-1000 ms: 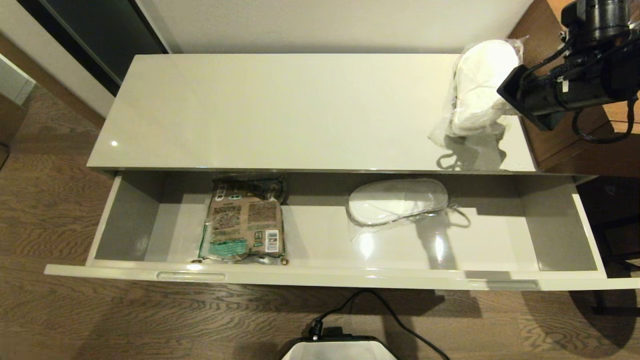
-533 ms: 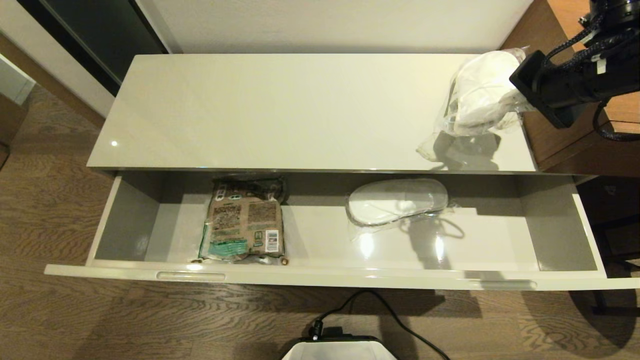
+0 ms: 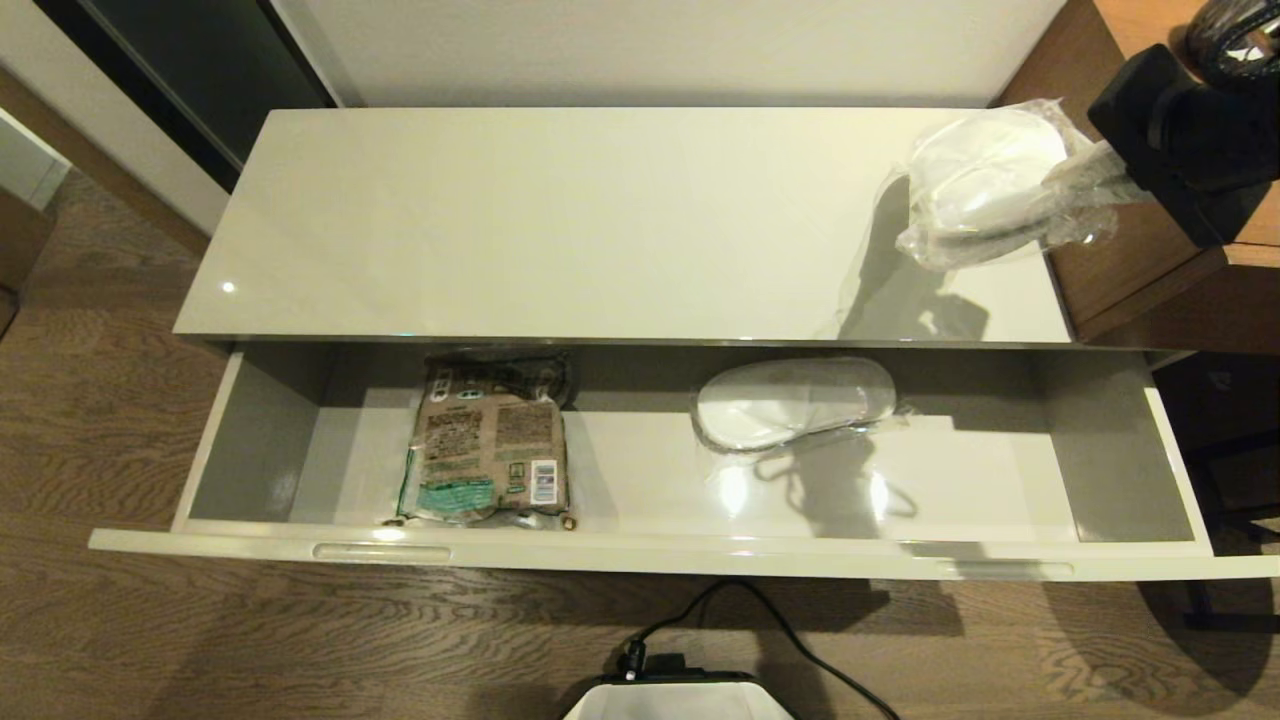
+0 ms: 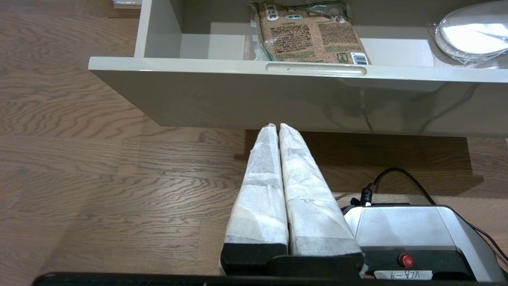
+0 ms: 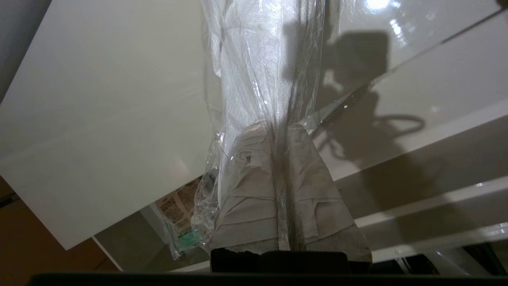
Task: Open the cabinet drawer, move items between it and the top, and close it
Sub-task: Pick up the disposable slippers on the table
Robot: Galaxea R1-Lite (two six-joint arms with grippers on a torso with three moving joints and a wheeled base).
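Note:
The cabinet drawer stands pulled fully out below the glossy cream top. My right gripper is shut on the plastic wrap of a pair of white slippers, which hang tilted above the top's right end. In the right wrist view the wrapped slippers stretch away from the gripper. A second wrapped pair of slippers lies inside the drawer, right of centre. My left gripper is shut and empty, parked low in front of the drawer front. The small white packet is out of view.
A brown-and-green printed packet lies in the drawer's left half. The brown wood-grain desk adjoins the cabinet's right end. My base with a black cable sits on the wooden floor before the drawer.
My right gripper has risen and moved right with the wrapped slippers, lifting them off the top's right end. The drawer and its contents have not moved.

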